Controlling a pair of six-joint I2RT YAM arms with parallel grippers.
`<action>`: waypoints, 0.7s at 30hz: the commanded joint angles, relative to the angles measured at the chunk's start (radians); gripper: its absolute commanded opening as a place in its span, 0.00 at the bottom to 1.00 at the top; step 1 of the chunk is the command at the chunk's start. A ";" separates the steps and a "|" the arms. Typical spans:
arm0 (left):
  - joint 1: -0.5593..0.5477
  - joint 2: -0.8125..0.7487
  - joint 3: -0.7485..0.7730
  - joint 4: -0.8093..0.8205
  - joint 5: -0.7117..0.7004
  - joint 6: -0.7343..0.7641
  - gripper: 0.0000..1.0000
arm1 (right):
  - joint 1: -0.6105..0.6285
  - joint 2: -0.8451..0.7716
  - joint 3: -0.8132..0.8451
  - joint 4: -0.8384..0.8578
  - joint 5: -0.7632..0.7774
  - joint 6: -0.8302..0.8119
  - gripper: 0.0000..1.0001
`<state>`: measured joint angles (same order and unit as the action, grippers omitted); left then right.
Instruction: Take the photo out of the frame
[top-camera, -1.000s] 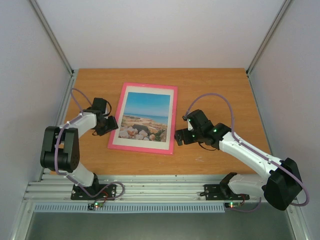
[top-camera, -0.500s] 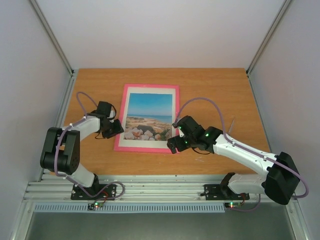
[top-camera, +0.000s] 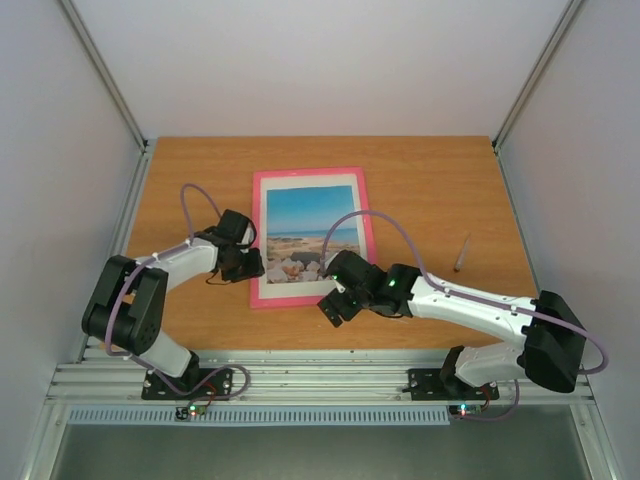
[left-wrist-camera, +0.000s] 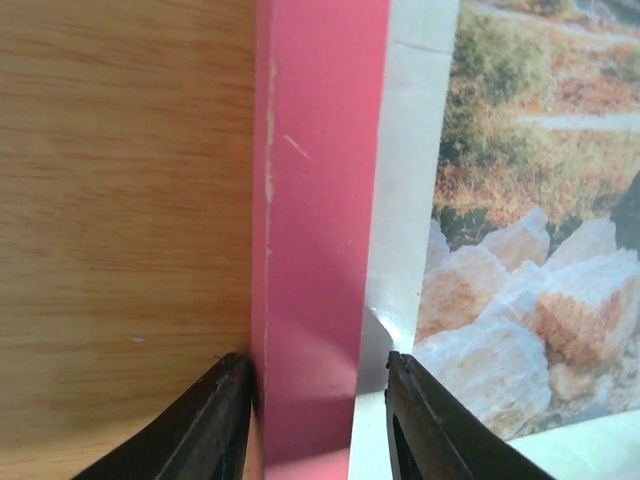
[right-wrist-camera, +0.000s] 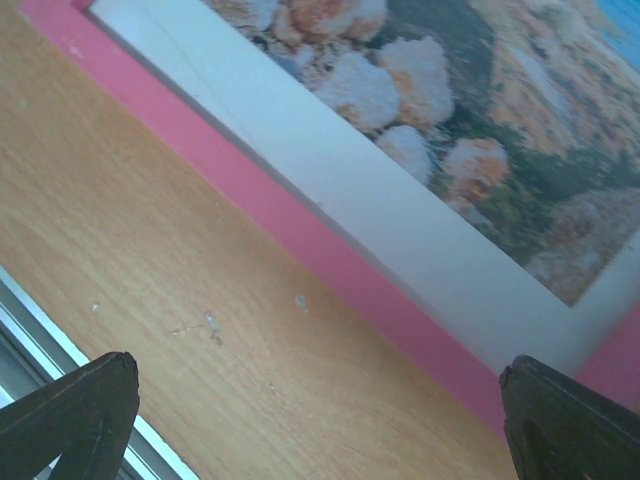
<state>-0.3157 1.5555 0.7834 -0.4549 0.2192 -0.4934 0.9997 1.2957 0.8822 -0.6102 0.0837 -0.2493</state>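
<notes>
The pink frame (top-camera: 258, 240) lies flat on the table with the seaside photo (top-camera: 312, 225) inside a white mat. My left gripper (top-camera: 250, 266) is narrowly open astride the frame's left bar (left-wrist-camera: 310, 250) near its bottom corner. Its outer finger (left-wrist-camera: 215, 420) touches the bar's outside edge and its inner finger (left-wrist-camera: 420, 420) stands over the mat. My right gripper (top-camera: 335, 304) is wide open and empty just off the frame's near right corner. In the right wrist view its midpoint (right-wrist-camera: 320, 430) is over bare wood, with the frame's pink bar (right-wrist-camera: 380, 290) and the photo (right-wrist-camera: 480, 80) beyond.
A small pencil-like stick (top-camera: 462, 253) lies on the table right of the frame. The metal rail (top-camera: 300, 380) runs along the near edge, close to the right gripper. White walls enclose the table at the back and sides.
The frame has slid right and toward the near edge and turned upright, moving with my left gripper. My right gripper has swung left to the frame's near right corner, uncovering the stick.
</notes>
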 joint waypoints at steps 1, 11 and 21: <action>-0.040 -0.017 0.022 -0.005 -0.045 0.014 0.37 | 0.068 0.038 0.026 0.051 0.071 -0.110 0.98; -0.060 -0.017 0.033 -0.027 -0.086 0.046 0.18 | 0.274 0.172 -0.025 0.254 0.255 -0.336 0.99; -0.100 -0.043 0.079 -0.064 -0.098 0.032 0.01 | 0.395 0.265 -0.083 0.488 0.449 -0.442 0.97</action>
<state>-0.3943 1.5558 0.8120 -0.5190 0.1123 -0.4679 1.3670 1.5425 0.8139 -0.2562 0.4126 -0.6270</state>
